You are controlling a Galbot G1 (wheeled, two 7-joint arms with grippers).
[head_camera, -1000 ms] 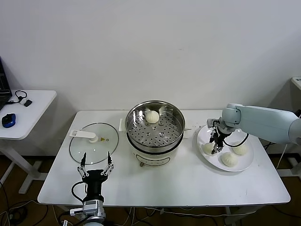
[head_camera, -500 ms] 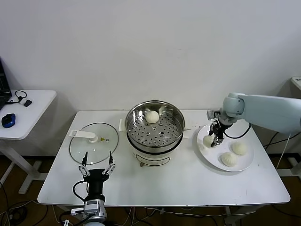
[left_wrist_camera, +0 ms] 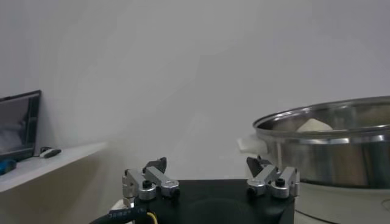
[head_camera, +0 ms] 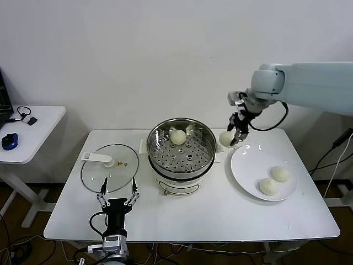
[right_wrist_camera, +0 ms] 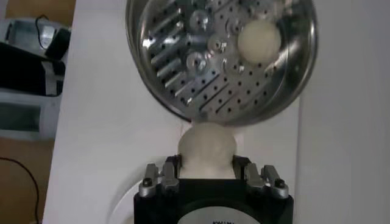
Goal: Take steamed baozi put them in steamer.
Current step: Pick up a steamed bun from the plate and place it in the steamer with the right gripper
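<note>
My right gripper (head_camera: 230,138) is shut on a cream-white baozi (head_camera: 226,138), held in the air between the steamer (head_camera: 182,148) and the white plate (head_camera: 248,168). In the right wrist view that baozi (right_wrist_camera: 206,148) sits clamped between the jaws, just short of the steamer's rim (right_wrist_camera: 177,109). One baozi (head_camera: 177,136) lies on the perforated floor at the back of the pot, seen again as a baozi (right_wrist_camera: 259,39) from the wrist. Two more baozi (head_camera: 280,174) (head_camera: 268,186) rest on the plate. My left gripper (head_camera: 116,196) hovers open at the table's front left.
A glass lid with a white handle (head_camera: 110,167) lies flat on the table left of the steamer. A side table (head_camera: 33,132) with a mouse and small items stands farther left. In the left wrist view the pot's steel wall (left_wrist_camera: 341,146) rises close by.
My right gripper has lifted one baozi off the plate and carried it up and left toward the steamer. The plate now holds two. The left gripper has drifted slightly right.
</note>
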